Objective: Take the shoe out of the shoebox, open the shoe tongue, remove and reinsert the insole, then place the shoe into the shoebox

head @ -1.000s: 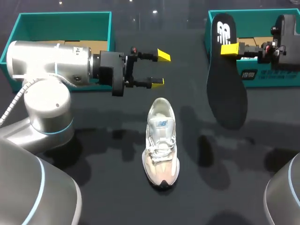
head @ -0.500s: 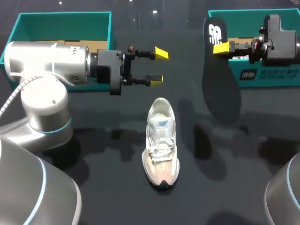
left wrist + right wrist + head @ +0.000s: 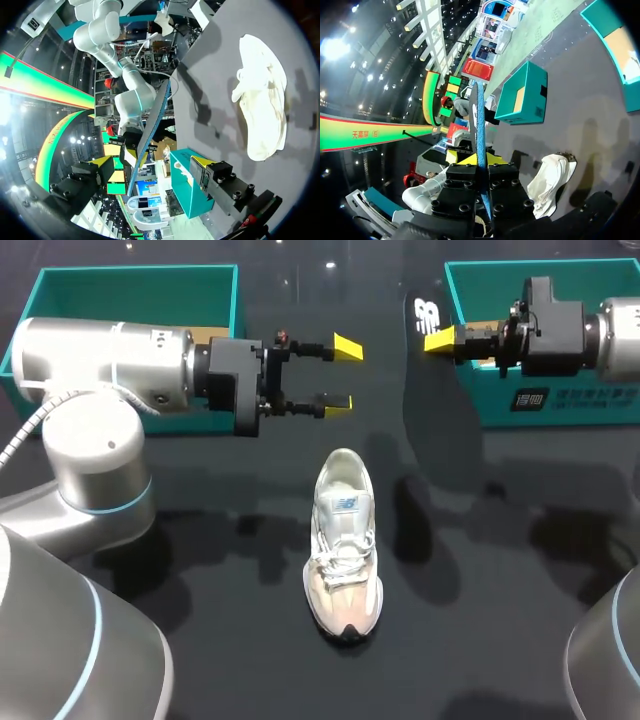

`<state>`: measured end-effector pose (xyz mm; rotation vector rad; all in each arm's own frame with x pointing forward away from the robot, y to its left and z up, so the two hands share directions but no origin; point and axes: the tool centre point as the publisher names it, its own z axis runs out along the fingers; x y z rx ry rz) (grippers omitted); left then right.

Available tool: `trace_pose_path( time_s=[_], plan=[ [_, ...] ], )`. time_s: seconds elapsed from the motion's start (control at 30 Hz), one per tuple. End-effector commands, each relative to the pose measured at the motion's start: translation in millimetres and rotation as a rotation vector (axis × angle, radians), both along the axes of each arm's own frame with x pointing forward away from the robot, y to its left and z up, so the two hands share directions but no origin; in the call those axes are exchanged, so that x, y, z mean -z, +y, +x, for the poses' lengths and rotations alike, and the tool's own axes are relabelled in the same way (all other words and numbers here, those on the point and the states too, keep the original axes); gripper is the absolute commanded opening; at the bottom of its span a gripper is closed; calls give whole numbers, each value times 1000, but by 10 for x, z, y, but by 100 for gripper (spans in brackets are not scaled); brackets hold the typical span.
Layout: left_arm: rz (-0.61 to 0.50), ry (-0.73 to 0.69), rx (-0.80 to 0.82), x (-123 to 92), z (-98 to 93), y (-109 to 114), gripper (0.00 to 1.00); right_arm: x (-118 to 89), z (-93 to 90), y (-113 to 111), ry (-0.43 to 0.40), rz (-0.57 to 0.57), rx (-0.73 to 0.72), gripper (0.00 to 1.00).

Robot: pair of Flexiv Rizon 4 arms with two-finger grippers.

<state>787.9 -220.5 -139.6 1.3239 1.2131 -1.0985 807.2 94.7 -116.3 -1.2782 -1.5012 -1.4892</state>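
A white and beige shoe (image 3: 343, 545) lies on the dark table, toe toward the front edge, its opening facing the back. My right gripper (image 3: 438, 340) is shut on a black insole (image 3: 430, 390), which hangs down in the air above the table, back right of the shoe. In the right wrist view the insole (image 3: 479, 125) shows edge-on between the fingers of the right gripper (image 3: 481, 161), with the shoe (image 3: 550, 180) beyond. My left gripper (image 3: 342, 373) is open and empty, hanging behind the shoe. From the left wrist the shoe (image 3: 260, 100) and the insole (image 3: 150, 125) show ahead.
A teal shoebox (image 3: 130, 290) stands at the back left behind my left arm. A second teal box (image 3: 500, 410) stands at the back right under my right arm. In the right wrist view both boxes (image 3: 525, 95) (image 3: 615, 50) show on the table.
My right arm has carried the insole to the left, away from the right box and toward the table's middle. The left gripper has shifted only slightly; the shoe has not moved.
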Motion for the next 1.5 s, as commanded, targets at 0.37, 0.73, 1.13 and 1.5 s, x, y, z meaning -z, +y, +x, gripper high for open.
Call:
trace_pose_path(
  time_s=[0.37,0.73,1.13,1.5],
  plan=[
    [-31,-20,-34,78,88,-487,100,140,280,93,209,-14,-38,0],
    [-30,-21,-42,75,99,-518,100,161,302,111,218,-11,-36,0],
    [-75,5,-35,45,298,-552,93,248,373,242,343,21,-23,0],
    [-66,19,-16,104,505,-614,73,278,420,270,358,32,2,0]
  ],
)
